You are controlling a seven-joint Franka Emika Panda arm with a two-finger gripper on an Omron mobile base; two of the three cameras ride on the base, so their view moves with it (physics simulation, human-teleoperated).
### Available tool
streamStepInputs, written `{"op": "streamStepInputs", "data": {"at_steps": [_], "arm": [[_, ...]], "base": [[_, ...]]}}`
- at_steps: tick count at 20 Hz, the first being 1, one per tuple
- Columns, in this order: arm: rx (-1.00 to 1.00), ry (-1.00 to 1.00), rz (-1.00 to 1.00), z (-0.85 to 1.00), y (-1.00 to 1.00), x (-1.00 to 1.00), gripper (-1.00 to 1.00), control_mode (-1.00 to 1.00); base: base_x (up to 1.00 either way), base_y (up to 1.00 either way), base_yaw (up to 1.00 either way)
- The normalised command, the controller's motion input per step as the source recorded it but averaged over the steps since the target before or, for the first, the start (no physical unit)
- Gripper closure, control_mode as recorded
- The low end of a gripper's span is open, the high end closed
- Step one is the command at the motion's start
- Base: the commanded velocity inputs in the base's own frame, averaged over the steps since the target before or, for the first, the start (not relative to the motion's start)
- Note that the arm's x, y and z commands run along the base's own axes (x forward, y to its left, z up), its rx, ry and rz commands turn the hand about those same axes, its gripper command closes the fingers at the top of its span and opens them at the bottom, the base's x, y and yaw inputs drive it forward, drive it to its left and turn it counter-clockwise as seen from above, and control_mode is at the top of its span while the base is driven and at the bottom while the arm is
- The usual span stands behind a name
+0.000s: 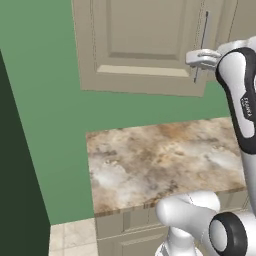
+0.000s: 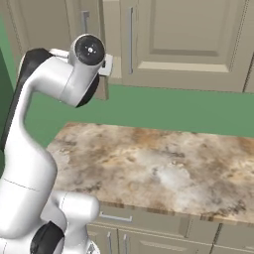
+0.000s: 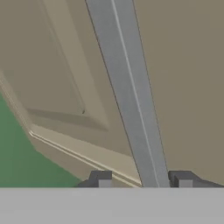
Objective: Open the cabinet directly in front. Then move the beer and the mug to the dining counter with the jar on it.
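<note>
The fingers (image 3: 142, 180) are standing spread, one dark tip on each side of the grey bar handle (image 3: 129, 94), which is running up between them in the hand view. A wide gap is showing between the left tip and the bar, and practically none between the right tip and the bar, so they are straddling it, and I cannot tell whether the right one is touching it. Behind the handle, the beige raised-panel door of the cabinet (image 1: 135, 45) is lying close to the camera, its lower edge crossing the hand view on a slant with green wall (image 1: 55, 100) showing past it.

In the left base view the pale hand is sitting at the lower end of that handle, near the door's right edge and a little above its bottom rail, with the white and dark forearm dropping away along the right border. In the right base view the arm's round dark joint is covering most of the hand; the door just behind it appears to be standing slightly out from its neighbour, though I cannot tell this for sure. The neighbouring door is lying flush, with its own vertical bar handle (image 2: 131, 39).

Below the cabinet, the mottled brown-beige marble tabletop (image 1: 165, 160) is spreading out from the wall, with beige drawer fronts (image 2: 149, 223) under its front edge. A dark vertical surface (image 1: 15, 190) is rising along the left border of the left base view.
</note>
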Motion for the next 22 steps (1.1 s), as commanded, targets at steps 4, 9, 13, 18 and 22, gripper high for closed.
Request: {"op": "streamStepInputs", "data": {"at_steps": [4,9,13,18,22], "arm": [[-0.02,-0.11,0.0,0.0,1.0,-0.66,1.0,-1.0],[-0.09,-0.23,0.0,0.0,1.0,-0.52,1.0,-1.0],[-0.06,-0.19,-0.02,0.01,0.99,-0.61,1.0,-1.0],[-0.04,-0.05,0.0,0.13,0.88,-0.69,1.0,-1.0],[-0.01,-0.01,0.0,0.25,0.66,-0.67,1.0,-1.0]], "base": [[0.0,0.0,0.0],[0.0,0.0,0.0],[0.0,0.0,0.0],[0.0,0.0,0.0],[0.0,0.0,0.0]]}}
